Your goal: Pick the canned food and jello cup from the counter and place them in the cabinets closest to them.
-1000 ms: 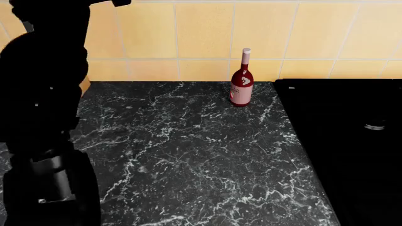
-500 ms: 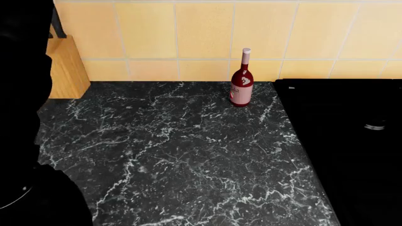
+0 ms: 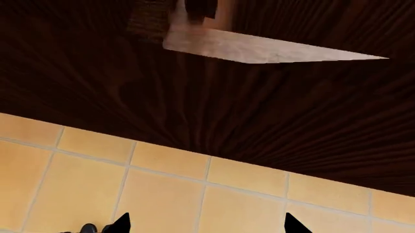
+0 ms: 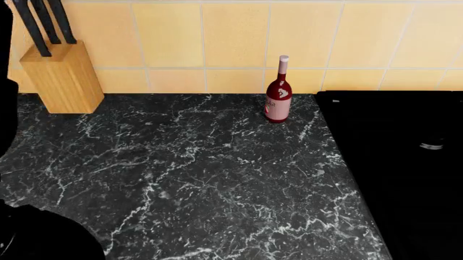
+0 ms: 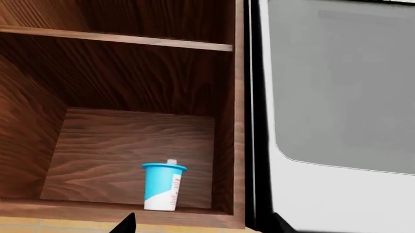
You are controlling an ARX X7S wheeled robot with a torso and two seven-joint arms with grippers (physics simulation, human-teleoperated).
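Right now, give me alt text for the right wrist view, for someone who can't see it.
A small cyan-blue and white jello cup stands upright on the bottom shelf of an open dark wooden cabinet, near its front edge and toward the side wall next to a grey-and-white appliance panel. Two dark tips of the right hand poke in at the frame's edge, apart and holding nothing.
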